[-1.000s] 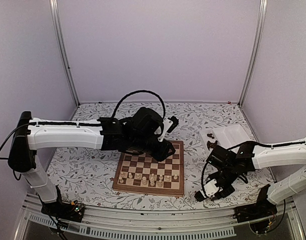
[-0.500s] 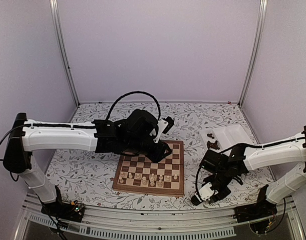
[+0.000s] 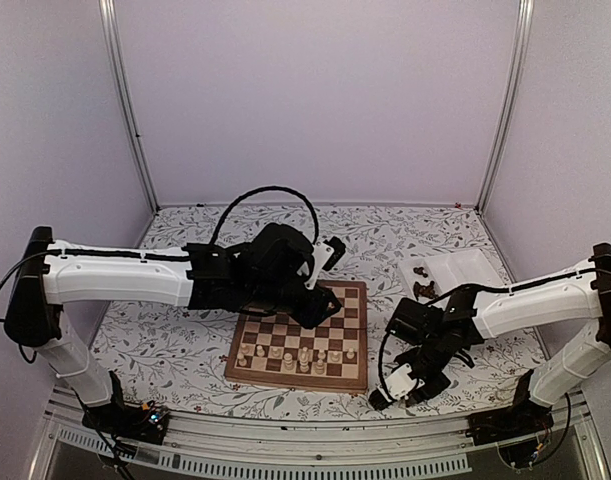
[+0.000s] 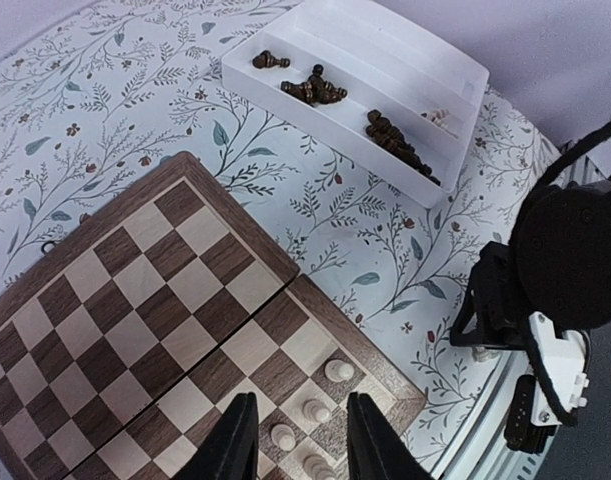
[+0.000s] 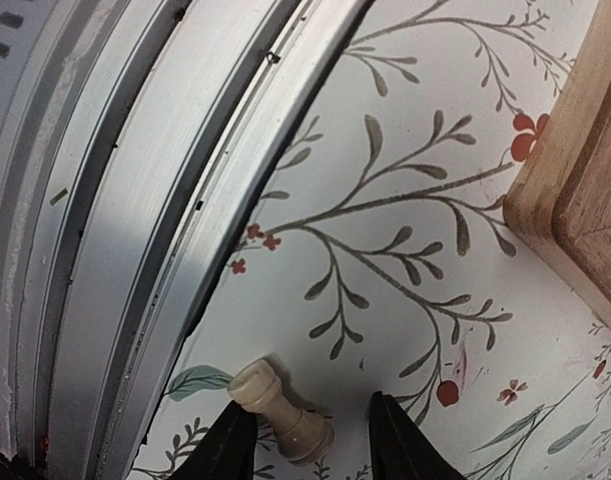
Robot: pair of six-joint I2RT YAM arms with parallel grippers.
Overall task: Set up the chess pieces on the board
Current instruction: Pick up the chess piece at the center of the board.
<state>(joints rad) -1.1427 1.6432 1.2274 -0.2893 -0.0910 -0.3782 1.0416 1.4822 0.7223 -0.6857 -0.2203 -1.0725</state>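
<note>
Chess pieces [image 3: 303, 356] of the pale kind stood in a row along the bottom edge of the board [image 3: 347, 318], which lay in the middle of the view from above, on a flowered cloth [image 3: 175, 345]. The left claw [image 3: 320, 305] hung over the upper part of the board. A white tray [image 3: 465, 268] sat to the right of the board, apart from it, with a few dark pieces [image 3: 421, 271] at its left end. The right claw [image 3: 395, 385] was down at the lower right, off the board, near the metal rail [image 3: 285, 428] at the bottom. In the left wrist view, the board filled the lower left, and a few pale pieces stood near its bottom corner. The left claw's two fingers [image 4: 237, 445] poked up from the bottom edge with a gap between them and nothing in the gap, so that claw was let go. The tray lay at the top with dark pieces in small heaps. In the right wrist view, one pale piece [image 5: 285, 412] lay on its side on the cloth at the bottom middle. The right claw's fingers [image 5: 393, 445] stood on either side of it, spread apart and not squeezing it. A corner of the board showed at the right edge, and the rail ran down the left.
</note>
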